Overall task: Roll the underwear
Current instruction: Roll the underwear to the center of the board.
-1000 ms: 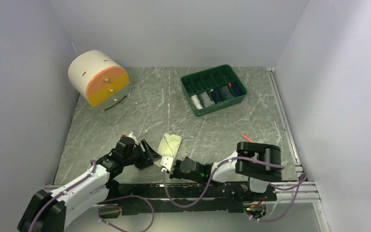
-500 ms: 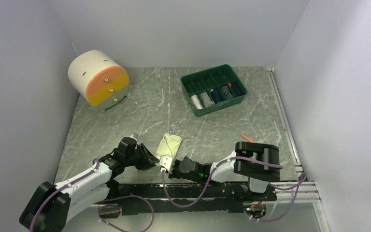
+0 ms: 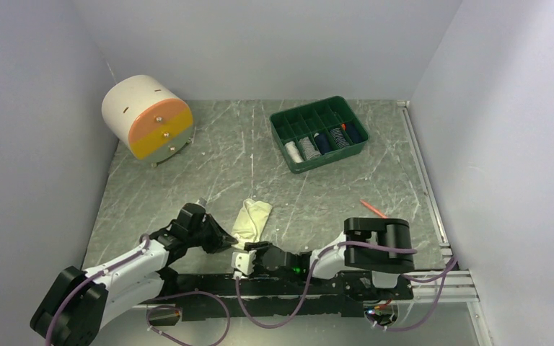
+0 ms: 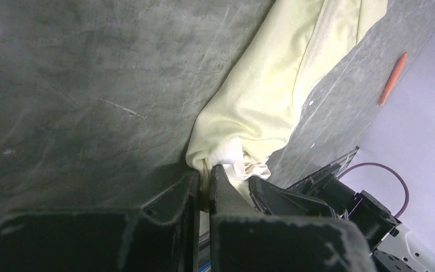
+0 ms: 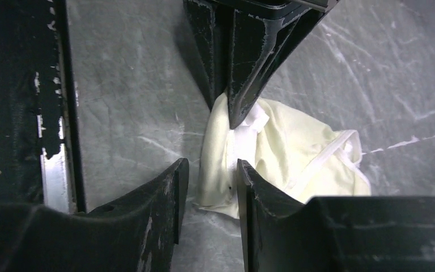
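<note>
Pinching the near end of the cream-white thin cloth underwear [image 4: 260, 107], the left fingers [image 4: 173, 198] are closed tight on a bunched fold of it. The garment lies folded long and narrow on the grey marbled desk [image 3: 187, 180], near its front edge, between the two arms. The right fingers [image 5: 167, 190] stand partly apart, low over the desk at that same end of the cloth, gripping nothing.
</note>
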